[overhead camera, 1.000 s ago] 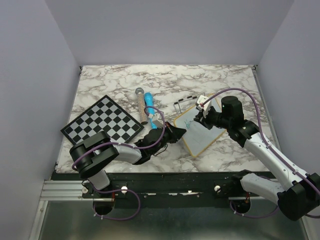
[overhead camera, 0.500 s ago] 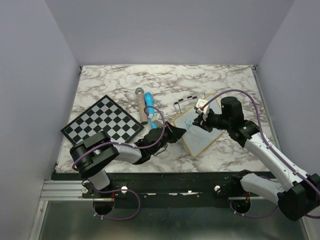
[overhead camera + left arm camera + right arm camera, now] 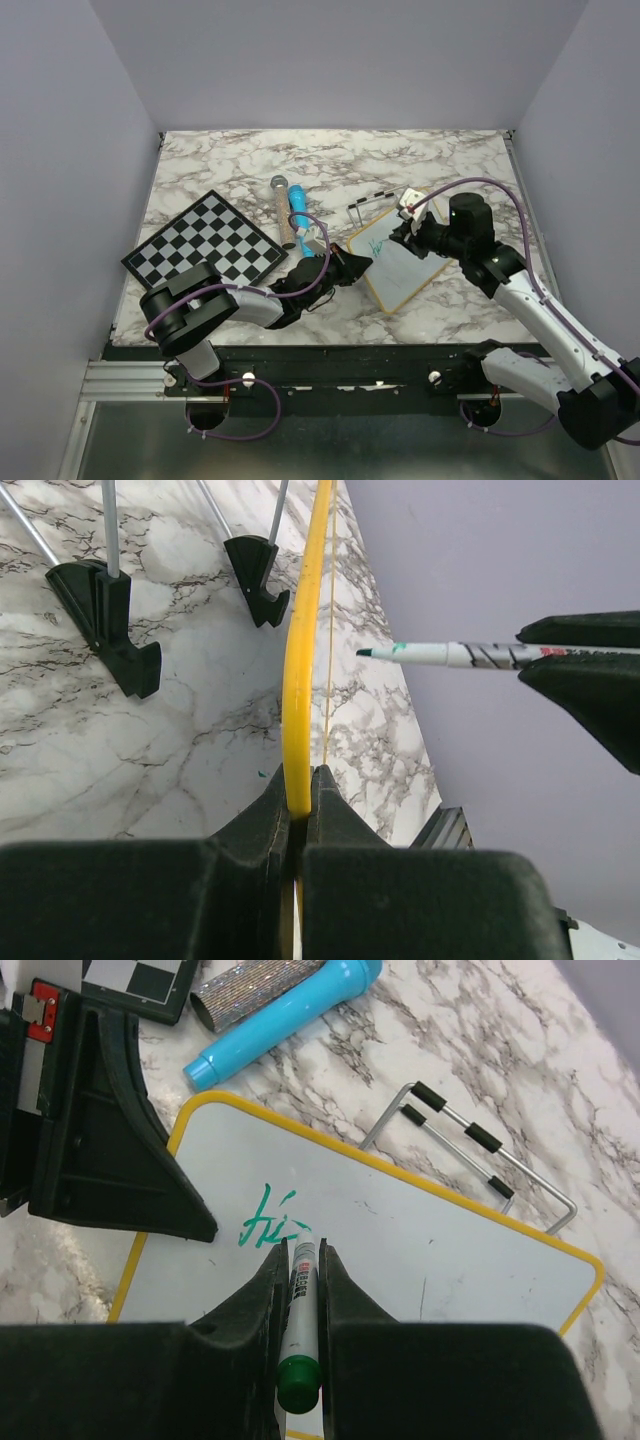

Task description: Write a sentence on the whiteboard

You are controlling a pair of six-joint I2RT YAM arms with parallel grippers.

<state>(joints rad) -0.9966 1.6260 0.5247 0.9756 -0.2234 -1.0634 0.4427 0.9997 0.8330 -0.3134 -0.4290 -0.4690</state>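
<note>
Green strokes are few so far. Nearest the bases, the left gripper [image 3: 352,266] is clenched on the rim of the whiteboard [image 3: 410,272] at its 9 o'clock side, steadying it. The board lies at about 4 o'clock from the table's middle. Beyond, the right gripper [image 3: 405,232] grasps a marker [image 3: 298,1300], whose tip seems just off the white surface. The sentence [image 3: 268,1228] amounts to a letter or two toward the board's 10 o'clock corner, so nearly all the writing looks left to do. Farther off, around 12 o'clock, lies a wire stand [image 3: 480,1150].
</note>
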